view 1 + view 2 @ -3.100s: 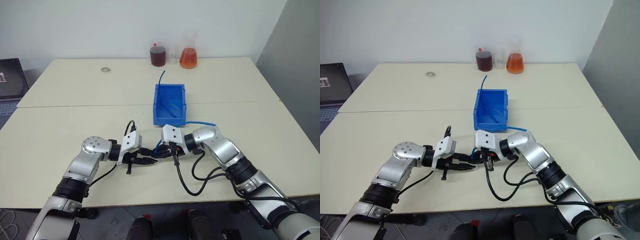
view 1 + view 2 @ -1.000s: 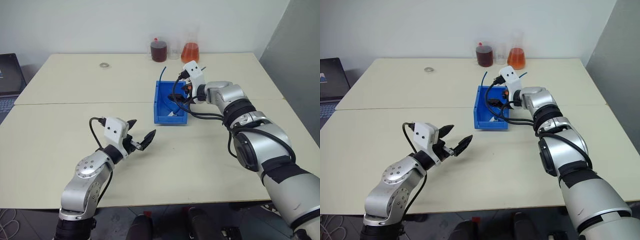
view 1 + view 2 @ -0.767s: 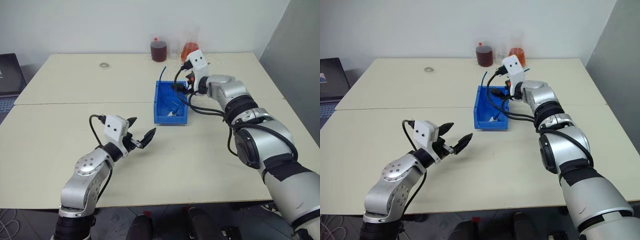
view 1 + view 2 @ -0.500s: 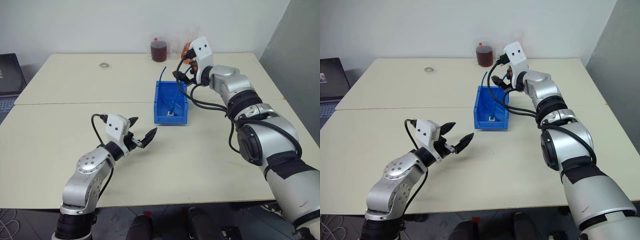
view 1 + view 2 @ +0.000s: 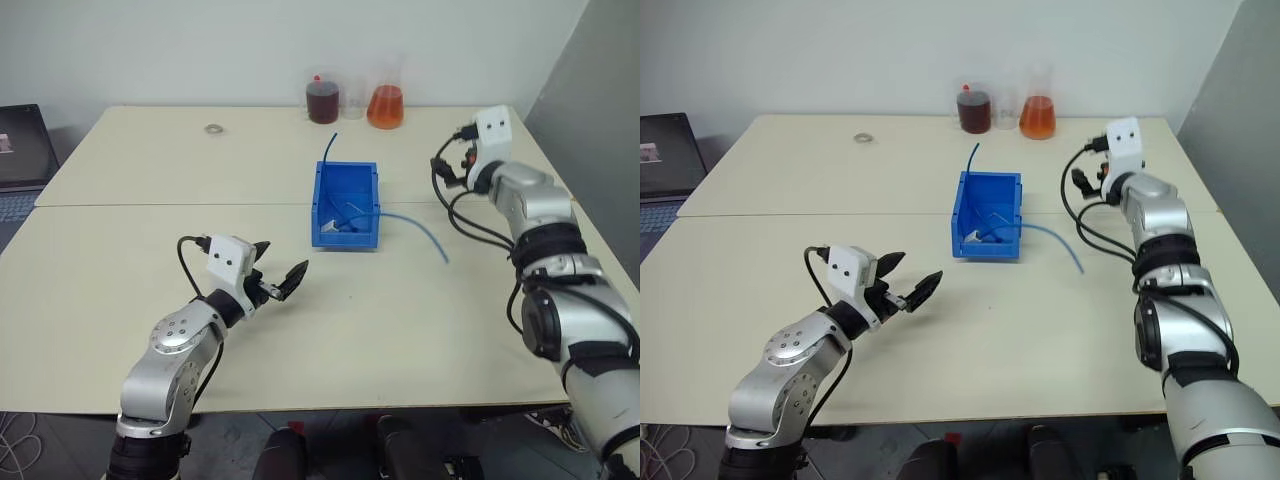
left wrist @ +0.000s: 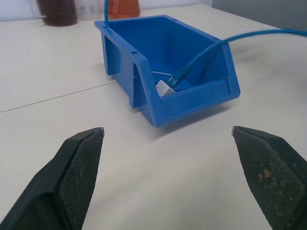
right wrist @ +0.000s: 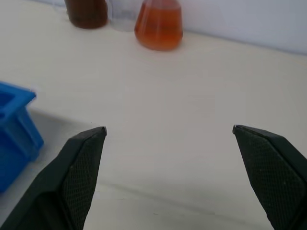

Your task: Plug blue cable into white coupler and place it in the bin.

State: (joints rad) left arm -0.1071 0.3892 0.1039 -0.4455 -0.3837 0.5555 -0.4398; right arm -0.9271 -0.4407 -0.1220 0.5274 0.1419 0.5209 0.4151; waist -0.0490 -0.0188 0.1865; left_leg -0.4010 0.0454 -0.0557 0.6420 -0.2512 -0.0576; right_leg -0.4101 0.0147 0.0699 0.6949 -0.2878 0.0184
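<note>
The bin (image 5: 346, 205) sits near the middle of the surface (image 5: 150, 250), and the white coupler (image 6: 164, 88) lies inside it at the lowered front lip, with the blue cable (image 5: 420, 232) running into it. In the left wrist view the plug end appears to meet the coupler, though I cannot tell if it is fully seated. From there the cable climbs over the bin's right wall and trails out onto the surface toward the robot's right, so its long axis runs from the bin toward the right arm's side. A second, short blue stub sticks up at the bin's far left corner.

The left claw (image 5: 278, 281) hovers near the bin's front, pointing at it, jaws spread wide and empty. The right claw (image 7: 168, 158) is raised well to the right, aimed at the far part of the surface, also wide and empty.

Judging from this, the task looks nearly done; if the loose tail needs tucking in, it lies on the right claw's side.
</note>
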